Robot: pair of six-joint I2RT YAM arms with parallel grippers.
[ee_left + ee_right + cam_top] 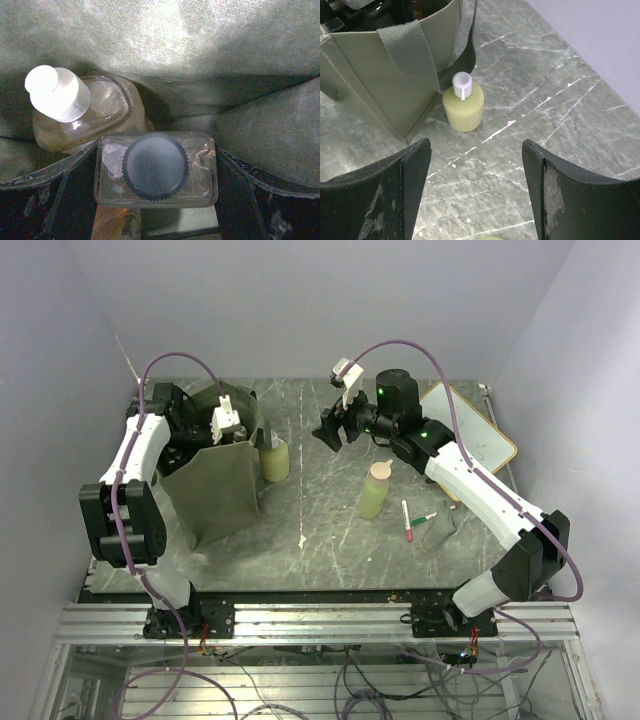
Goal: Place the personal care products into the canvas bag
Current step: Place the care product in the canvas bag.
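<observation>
Clear bottle [156, 167], black ribbed cap up, sits upright between the fingers of the left gripper [158, 155]. The jaws stand wide and are clamped on its two narrow ends, and its shoulders hide the fingertips. All of that is down inside the canvas bag [215, 485], with olive fabric wall all round in the left wrist view. Touching the clear one on the far-left side is an amber bottle [82, 120] with a white ribbed cap, tilted against the bag wall. A sliver of an orange bottle [112, 225] shows at the bottom edge of that view, mostly hidden. That makes 3 bottles in the bag as far as I can see. The right gripper [476, 150] hangs above the table [320, 540] near mid-back, jaws well apart, nothing in them, aimed toward the bag. Outside the bag there are 2 bottles. A pale yellow bottle [464, 107] with a white cap stands upright just beside the bag's right corner, with a bag handle draped down close behind its cap. A light green bottle [373, 495] with a beige cap stands out on the table, right of centre, well apart from the bag. Labels: there's a faint patch on the yellow one, not readable, and no legible print on the others. 2 marker pens lie just right of the green bottle, one red marker [407, 521] and one green marker [424, 518], tips close together. 1 whiteboard [480, 440] lies flat at back right under the right arm, with faint scribbles too small to read.
</observation>
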